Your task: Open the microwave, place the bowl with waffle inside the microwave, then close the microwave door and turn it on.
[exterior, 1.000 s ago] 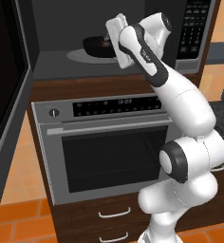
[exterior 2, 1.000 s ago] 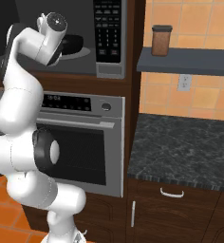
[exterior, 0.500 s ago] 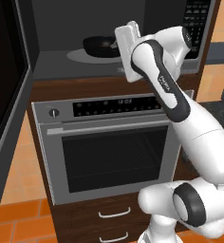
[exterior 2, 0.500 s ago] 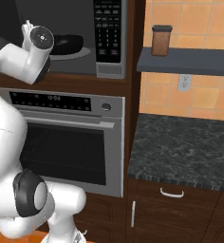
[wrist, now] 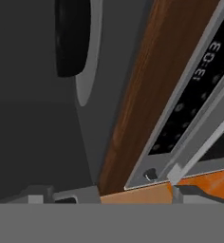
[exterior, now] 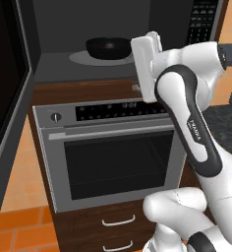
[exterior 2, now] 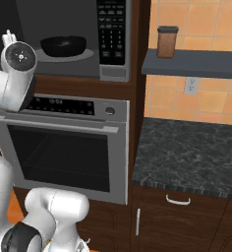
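Note:
The microwave (exterior: 54, 66) stands open, its dark cavity above the oven. The microwave door (exterior: 5, 123) is swung wide to the left. Inside, the black bowl (exterior: 108, 47) (exterior 2: 64, 45) (wrist: 69, 38) rests on the round turntable (wrist: 90, 52); its waffle is hidden by the rim. My white hand (exterior: 146, 64) hangs just outside the cavity's front right, clear of the bowl. My gripper (wrist: 109, 192) is open, with nothing between its tips. The black keypad panel (exterior 2: 112, 32) is to the right of the cavity.
The steel oven (exterior: 113, 157) (exterior 2: 64, 152) with its bar handle sits right below the microwave. Drawers lie under it. To the right are a dark stone counter (exterior 2: 187, 152) and a shelf (exterior 2: 196, 61) carrying a brown jar (exterior 2: 167, 42).
My hand has drawn back out of the microwave, moving right and down away from the bowl. The bowl has stayed on the turntable and the door has stayed open.

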